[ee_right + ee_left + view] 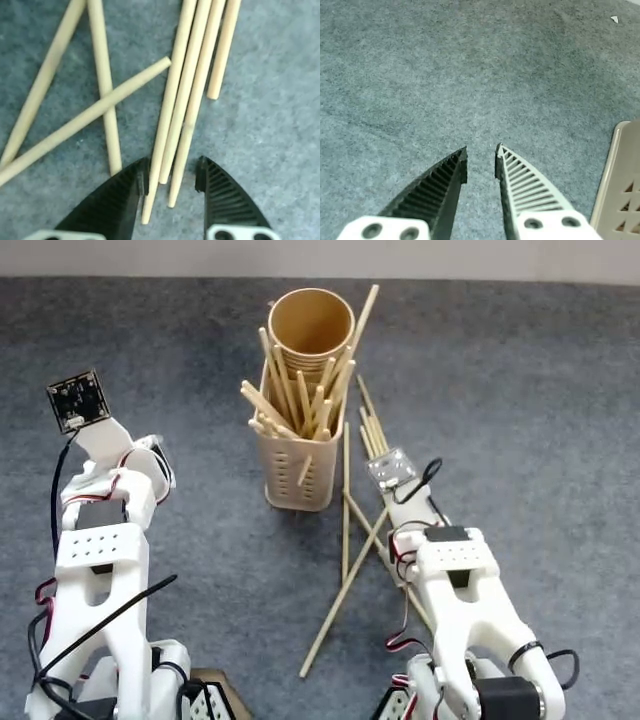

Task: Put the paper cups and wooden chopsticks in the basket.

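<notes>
Chopsticks (182, 100) cut off at view's edge | right tool (172, 167) apart, astride them | left tool (481, 150) apart

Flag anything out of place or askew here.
Several pale wooden chopsticks lie loose and crossed on the grey mat beside the beige slotted basket, not inside it. Others bristle from the basket at mixed angles around the stacked brown paper cups.
</notes>
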`<state>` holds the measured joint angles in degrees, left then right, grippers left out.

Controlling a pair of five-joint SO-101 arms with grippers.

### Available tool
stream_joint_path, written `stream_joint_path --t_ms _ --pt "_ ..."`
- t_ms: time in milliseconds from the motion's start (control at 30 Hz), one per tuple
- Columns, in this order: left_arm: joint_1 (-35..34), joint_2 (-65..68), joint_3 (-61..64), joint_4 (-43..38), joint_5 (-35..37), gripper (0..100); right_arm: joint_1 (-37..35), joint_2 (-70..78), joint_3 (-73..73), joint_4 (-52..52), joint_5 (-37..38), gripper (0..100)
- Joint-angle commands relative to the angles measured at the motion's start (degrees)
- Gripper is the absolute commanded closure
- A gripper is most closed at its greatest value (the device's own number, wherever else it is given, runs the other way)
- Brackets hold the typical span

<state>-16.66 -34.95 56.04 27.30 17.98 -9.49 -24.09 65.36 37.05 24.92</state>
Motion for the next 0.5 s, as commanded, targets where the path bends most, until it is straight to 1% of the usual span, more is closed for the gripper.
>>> stream_joint_path --t_ms 0,67,267,367,467 --pt "1.19 -0.75 -0.22 -0.88 -0.09 89 0.40 0.75 -0.48 -1.27 0.53 83.2" --pt "1.19 -0.75 -0.22 -0.88 -0.09 89 0.22 3.47 -2.68 -1.27 0.53 83.2" --pt "1.19 -0.75 -0.22 -0.88 -0.09 89 0.48 18.07 -11.12 -0.92 0.18 83.2" --pt "1.19 -0.75 -0.22 -0.97 -0.09 89 0.31 20.44 -16.40 3.03 0.18 83.2" --pt "1.19 -0.75 -0.22 -0.97 -0.09 89 0.13 21.32 -20.62 3.21 0.09 83.3"
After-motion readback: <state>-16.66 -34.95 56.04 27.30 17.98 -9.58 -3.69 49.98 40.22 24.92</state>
